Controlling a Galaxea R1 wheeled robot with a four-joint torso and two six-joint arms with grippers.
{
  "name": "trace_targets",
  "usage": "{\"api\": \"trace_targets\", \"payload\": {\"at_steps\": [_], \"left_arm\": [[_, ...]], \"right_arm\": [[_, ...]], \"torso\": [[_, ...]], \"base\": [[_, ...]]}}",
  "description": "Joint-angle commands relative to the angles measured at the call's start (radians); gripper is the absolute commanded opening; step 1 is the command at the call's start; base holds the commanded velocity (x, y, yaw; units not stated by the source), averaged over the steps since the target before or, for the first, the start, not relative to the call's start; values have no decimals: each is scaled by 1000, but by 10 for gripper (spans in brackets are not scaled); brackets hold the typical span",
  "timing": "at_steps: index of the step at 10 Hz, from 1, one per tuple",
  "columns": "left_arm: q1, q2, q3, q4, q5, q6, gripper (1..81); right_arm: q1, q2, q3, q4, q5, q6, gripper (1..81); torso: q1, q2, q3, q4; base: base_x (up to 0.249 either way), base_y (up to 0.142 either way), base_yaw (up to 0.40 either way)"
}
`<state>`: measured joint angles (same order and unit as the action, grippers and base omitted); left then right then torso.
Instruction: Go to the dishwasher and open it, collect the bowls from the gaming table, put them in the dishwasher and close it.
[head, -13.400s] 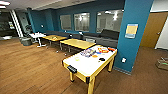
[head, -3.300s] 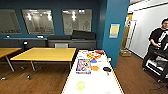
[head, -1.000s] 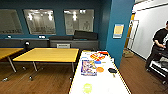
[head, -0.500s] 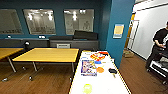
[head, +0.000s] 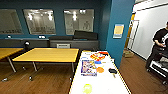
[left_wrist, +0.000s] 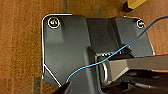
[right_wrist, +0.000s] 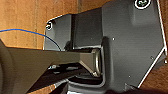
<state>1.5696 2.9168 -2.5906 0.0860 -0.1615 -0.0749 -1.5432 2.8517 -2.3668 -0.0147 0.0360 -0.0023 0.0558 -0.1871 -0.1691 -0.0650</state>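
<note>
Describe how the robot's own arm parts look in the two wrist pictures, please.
Both wrist views show a wide dark grey plate with pale edges and round fittings at its corners. A grey jointed bar crosses beside it. A thin blue cable runs over the plate. The jaws cannot be made out.

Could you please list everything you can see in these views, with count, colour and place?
gaming table: one, white top, yellow rim, directly ahead.
bowls: three on it; yellow-green nearest, orange mid-table, blue just beyond the orange.
game boxes: colourful, flat, middle and far end.
wooden tables: two, yellow, left of it.
counter: dark, along the back wall.
pillar: blue, bearing a yellow notice.
person: dark clothes, far right.
floor: brown wood.
</note>
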Motion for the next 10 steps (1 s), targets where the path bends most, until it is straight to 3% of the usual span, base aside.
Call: {"api": "trace_targets", "payload": {"at_steps": [1,3,6,8,10], "left_arm": [[-35,-14,4,-5,46,4,811],[-35,-11,4,-5,46,4,811],[-35,-11,4,-5,46,4,811],[-35,-11,4,-5,45,4,811],[-35,-8,4,-3,45,4,811]], "right_arm": [[25,-259,373,27,47,8,811],[25,-439,612,39,91,17,811],[28,-678,855,64,203,54,811],[39,-832,995,62,261,56,811],[71,-927,1099,58,291,56,811]], "torso": [[0,0,0,0],[0,0,0,0],[0,0,0,0],[0,0,-70,0],[0,0,-114,0]], "base": [[0,0,0],[0,0,0],[0,0,0],[0,0,0],[0,0,0]]}}
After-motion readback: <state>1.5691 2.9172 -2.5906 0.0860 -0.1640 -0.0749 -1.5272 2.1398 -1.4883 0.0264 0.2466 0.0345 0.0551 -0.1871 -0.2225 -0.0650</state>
